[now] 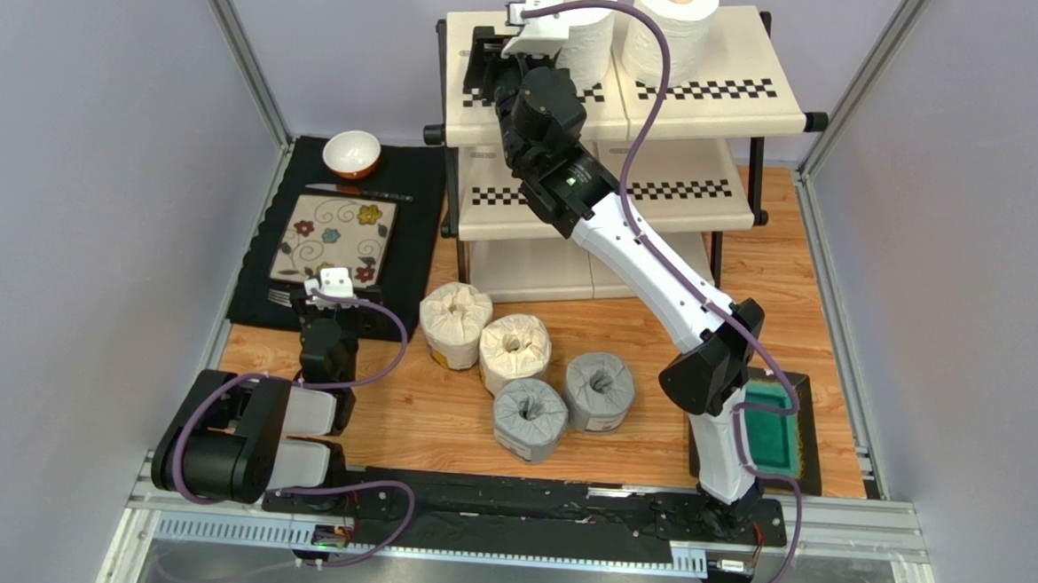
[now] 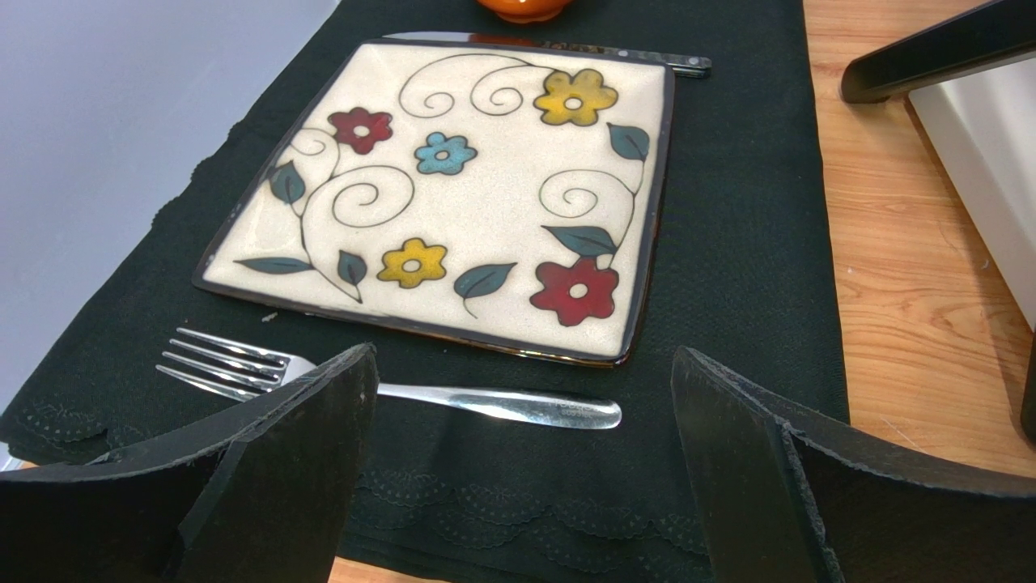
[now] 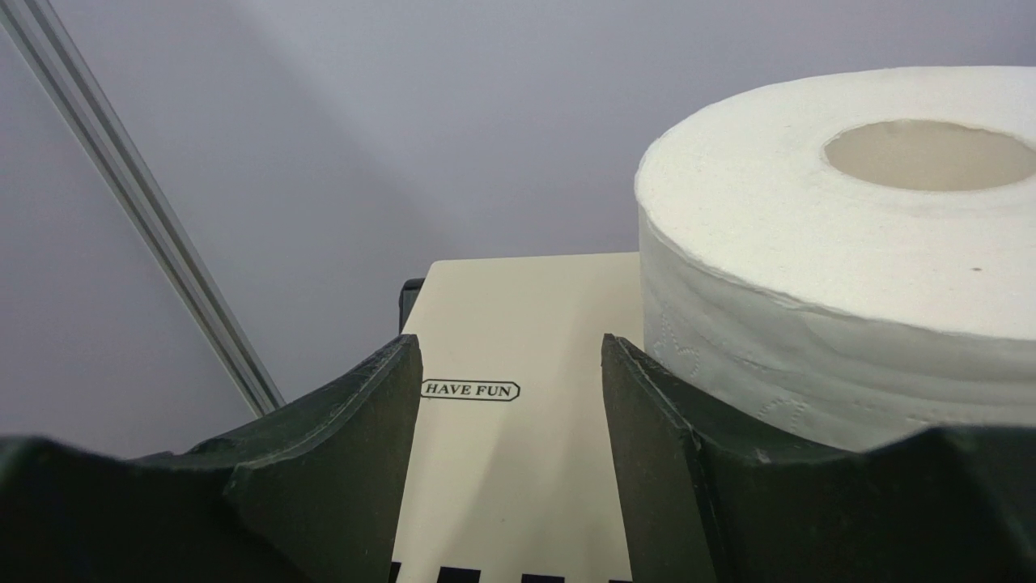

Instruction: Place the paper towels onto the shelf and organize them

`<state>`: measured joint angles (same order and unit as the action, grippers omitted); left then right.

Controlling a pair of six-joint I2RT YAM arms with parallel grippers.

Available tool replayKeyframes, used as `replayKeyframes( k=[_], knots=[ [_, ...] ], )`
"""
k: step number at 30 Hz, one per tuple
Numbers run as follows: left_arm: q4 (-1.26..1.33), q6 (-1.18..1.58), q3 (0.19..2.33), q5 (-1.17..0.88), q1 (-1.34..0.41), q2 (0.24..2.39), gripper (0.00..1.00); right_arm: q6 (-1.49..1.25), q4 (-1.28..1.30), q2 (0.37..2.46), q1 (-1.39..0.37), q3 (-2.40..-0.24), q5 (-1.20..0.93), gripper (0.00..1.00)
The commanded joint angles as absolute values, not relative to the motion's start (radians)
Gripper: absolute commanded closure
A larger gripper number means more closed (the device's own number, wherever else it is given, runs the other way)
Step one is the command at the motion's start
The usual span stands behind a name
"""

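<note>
Left gripper [image 2: 523, 364], front-left of the shelf [image 1: 761, 111], hovers with jaws apart and empty over a fork [image 2: 401, 395] beside a floral square plate [image 2: 450, 194]. In front of the shelf, bunched on the wooden table [image 1: 778, 292], stand two grey-wrapped rolls [image 1: 530, 419], then two cream-wrapped rolls [image 1: 455, 324] closer to it. Right gripper [image 3: 511, 358] is at the shelf's top tier, jaws apart, gripping nothing, a white roll [image 3: 839, 243] just beside its right finger. A second white roll [image 1: 675, 20] shares that tier
</note>
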<state>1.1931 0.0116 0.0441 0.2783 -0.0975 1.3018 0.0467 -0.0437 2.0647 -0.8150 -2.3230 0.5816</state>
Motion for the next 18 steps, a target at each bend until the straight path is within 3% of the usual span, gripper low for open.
replayKeyframes(
  k=[1, 18],
  knots=[
    [1.223, 0.002, -0.192, 0.262, -0.089, 1.302, 0.01, 0.083, -0.101, 2.005, -0.816, -2.329, 0.624, 0.40],
    [1.223, 0.002, -0.192, 0.261, -0.087, 1.302, 0.01, 0.144, -0.186, 1.962, -0.810, -2.250, 0.710, 0.41]
  ],
)
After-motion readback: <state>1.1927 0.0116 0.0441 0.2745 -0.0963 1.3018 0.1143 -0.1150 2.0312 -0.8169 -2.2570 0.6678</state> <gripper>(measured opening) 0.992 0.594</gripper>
